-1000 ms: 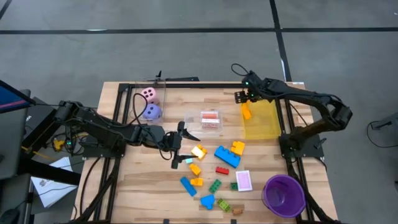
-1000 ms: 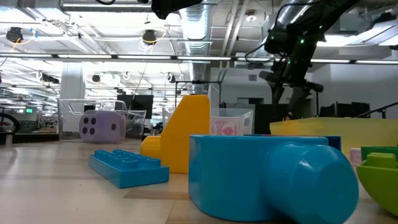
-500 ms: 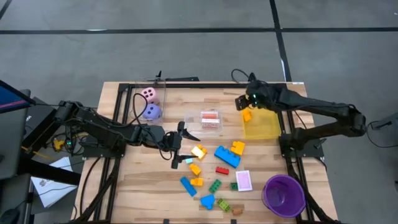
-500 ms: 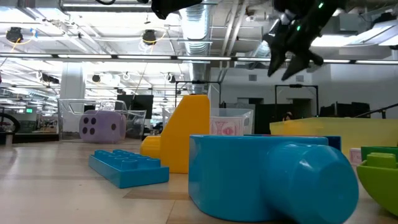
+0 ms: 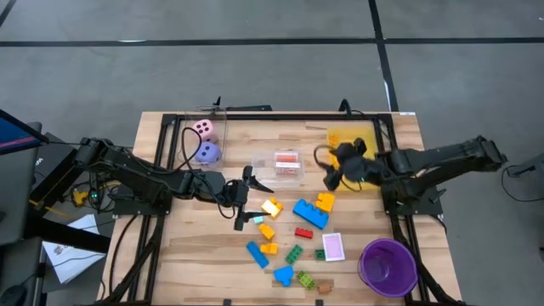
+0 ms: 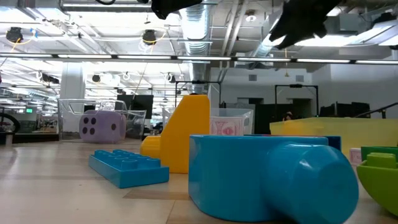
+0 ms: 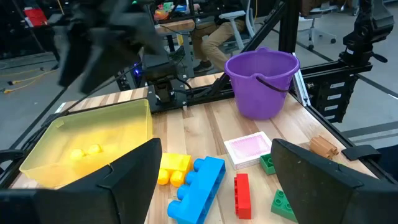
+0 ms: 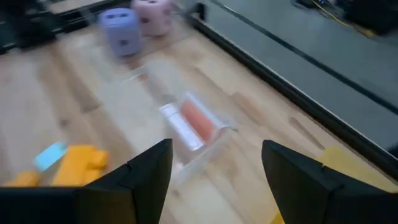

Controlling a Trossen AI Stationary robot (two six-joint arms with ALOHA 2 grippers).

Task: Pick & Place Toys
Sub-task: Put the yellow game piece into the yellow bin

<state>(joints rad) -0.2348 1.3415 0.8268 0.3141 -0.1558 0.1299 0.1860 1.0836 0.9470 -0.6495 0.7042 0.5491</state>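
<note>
Small plastic bricks lie scattered on the table's near middle: a big blue one point(image 5: 310, 212), a yellow one point(image 5: 325, 201), a red one point(image 5: 303, 232), green ones point(image 5: 293, 253), and a pink card point(image 5: 333, 246). A pink die point(image 5: 202, 129) and a purple die point(image 5: 207, 153) sit at the far left. My right gripper point(image 5: 330, 177) hangs open above the table beside the yellow bin point(image 5: 357, 140), with nothing between its fingers point(image 8: 217, 149). My left gripper point(image 5: 246, 194) waits open at the table's middle, left of the bricks.
A clear box with pink cards point(image 5: 287, 163) stands at the table's middle. A purple cup point(image 5: 388, 265) is at the near right corner. Small yellow pieces point(image 7: 84, 151) lie inside the yellow bin. A black frame runs along the table's edges.
My right gripper has swung from over the far end of the yellow bin toward the near edge and the brick pile, rising and rolling as it went. It has stayed open and empty. The toys have not moved.
</note>
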